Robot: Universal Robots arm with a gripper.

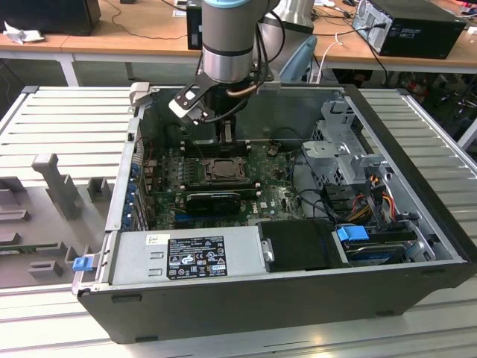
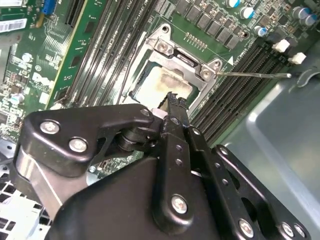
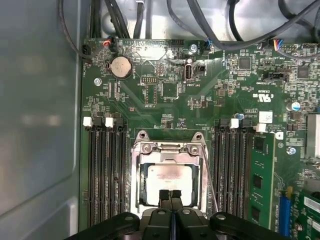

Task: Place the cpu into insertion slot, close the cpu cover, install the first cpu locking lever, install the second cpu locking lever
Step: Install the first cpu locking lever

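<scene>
Fingers [image 3: 163, 197] pressed together, pinching nothing | cpu [image 3: 167, 179] seated in insertion slot [image 3: 143, 190], cpu cover [image 3: 167, 148] down around it | fingertips over one edge of the cpu, contact unclear | step judged: first locking lever [image 2: 255, 75], standing free; calls for pressing it down under its catch

Even bright room light, soft shadows inside the computer case [image 1: 298, 298]
</scene>
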